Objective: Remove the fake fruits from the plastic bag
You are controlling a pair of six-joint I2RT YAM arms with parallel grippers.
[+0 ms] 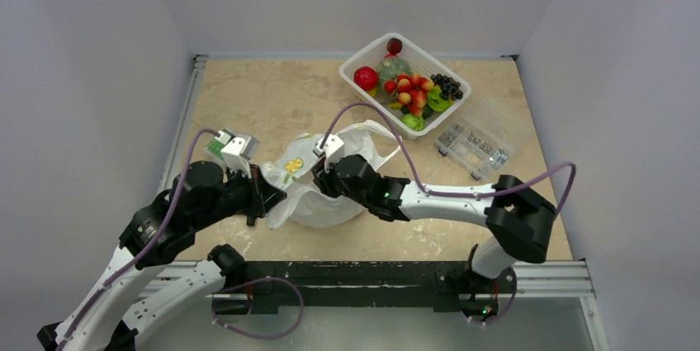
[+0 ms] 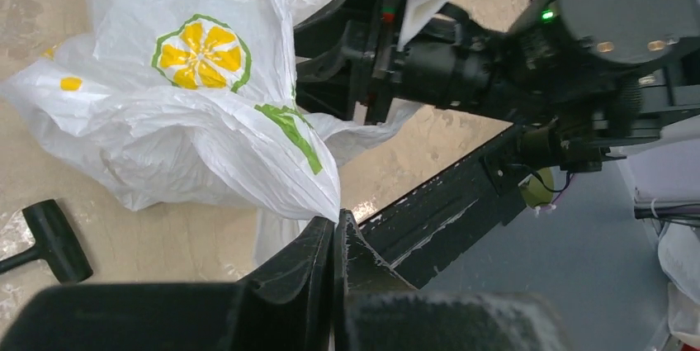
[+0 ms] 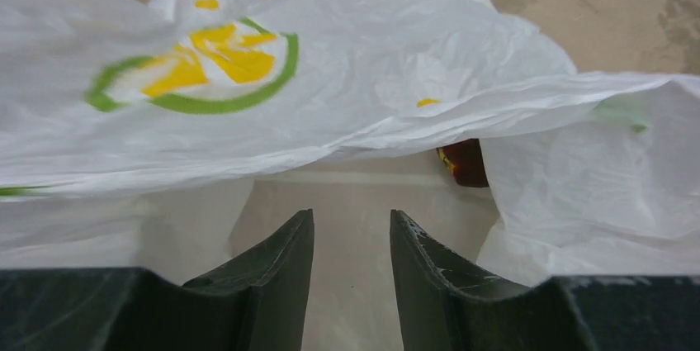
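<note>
Under the lifted film of the plastic bag (image 3: 396,95) a low gap opens ahead of the right claw (image 3: 352,231), with bare table (image 3: 355,194) leading in. A dark red fruit (image 3: 467,163) sits at the gap's right, perhaps with more hidden behind, and sagging film hems both flanks. The left claw (image 2: 333,227), pinched on the bag's edge, holds it up.

White basket (image 1: 360,54) with a green squash (image 1: 394,67) stands beside a clear lidded box (image 1: 483,138)
</note>
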